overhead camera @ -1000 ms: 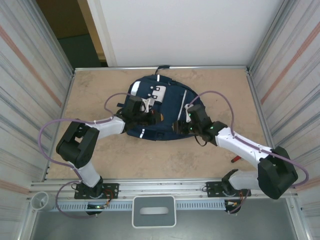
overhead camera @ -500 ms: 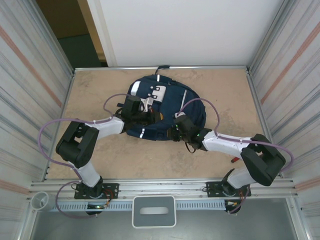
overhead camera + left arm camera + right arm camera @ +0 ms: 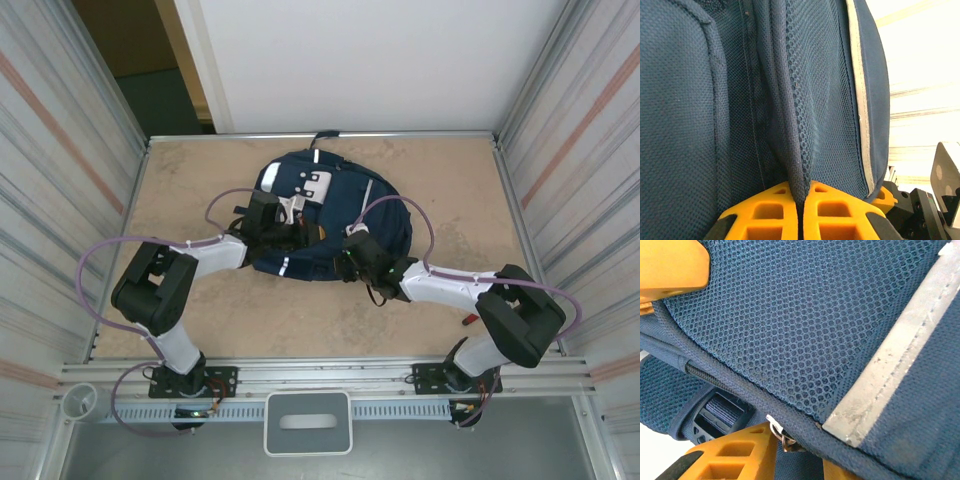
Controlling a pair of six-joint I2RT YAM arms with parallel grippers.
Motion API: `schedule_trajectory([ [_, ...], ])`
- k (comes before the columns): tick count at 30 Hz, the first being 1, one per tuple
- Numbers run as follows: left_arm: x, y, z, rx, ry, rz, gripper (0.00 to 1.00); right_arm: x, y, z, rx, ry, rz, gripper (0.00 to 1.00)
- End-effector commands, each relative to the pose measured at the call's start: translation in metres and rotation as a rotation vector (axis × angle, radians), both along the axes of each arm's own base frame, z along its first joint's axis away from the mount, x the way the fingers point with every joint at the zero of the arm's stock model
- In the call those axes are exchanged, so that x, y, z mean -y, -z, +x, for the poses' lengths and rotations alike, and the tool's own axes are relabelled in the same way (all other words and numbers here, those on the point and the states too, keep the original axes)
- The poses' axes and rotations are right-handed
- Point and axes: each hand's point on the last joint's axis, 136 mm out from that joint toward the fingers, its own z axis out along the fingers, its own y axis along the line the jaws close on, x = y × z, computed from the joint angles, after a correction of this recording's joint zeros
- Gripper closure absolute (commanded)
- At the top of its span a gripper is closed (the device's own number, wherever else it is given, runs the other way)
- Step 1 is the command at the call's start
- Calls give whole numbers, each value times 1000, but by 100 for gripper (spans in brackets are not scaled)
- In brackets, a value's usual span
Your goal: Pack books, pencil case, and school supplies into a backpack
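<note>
The navy backpack [image 3: 335, 205] lies flat in the middle of the table. My left gripper [image 3: 298, 233] is at its near left side, and in the left wrist view the left gripper [image 3: 801, 192] is shut on a fold of the backpack's mesh [image 3: 800, 125]. My right gripper [image 3: 350, 258] is at the bag's near edge. Seen from the right wrist, the right gripper [image 3: 797, 452] stands narrowly open around the piped seam, a metal zipper pull [image 3: 780, 432] against its left finger [image 3: 735, 457]. The books, pencil case and school supplies are out of view.
A red-handled screwdriver [image 3: 468, 319] lies on the table by the right arm. A pale reflective stripe [image 3: 890, 360] and a dark strap buckle [image 3: 715, 412] sit close to the right fingers. Pale striped walls enclose the table on both sides.
The right arm has swung left along the backpack's near edge, and its jaws have narrowed around the seam. The left gripper has kept its hold on the mesh.
</note>
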Motion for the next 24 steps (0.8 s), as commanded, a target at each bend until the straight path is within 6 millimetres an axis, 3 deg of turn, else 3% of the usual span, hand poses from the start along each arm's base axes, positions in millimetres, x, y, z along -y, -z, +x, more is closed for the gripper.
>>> schedule_trajectory([
  [1,2,-23,-3,60,42,-59,100,-12,-20,14,72,24,62,73],
  [7,1,-17,-1,49,39,-55,100,-19,-28,16,109,7,120,79],
  [11,-4,-14,1,47,28,-48,100,-11,-24,17,119,33,100,88],
  [14,-10,-12,3,47,20,-40,100,11,-13,17,91,105,24,100],
  [19,-26,-7,9,59,10,8,100,49,5,9,46,168,-53,100],
  [24,-46,1,17,71,-3,75,100,83,5,6,15,180,-70,100],
])
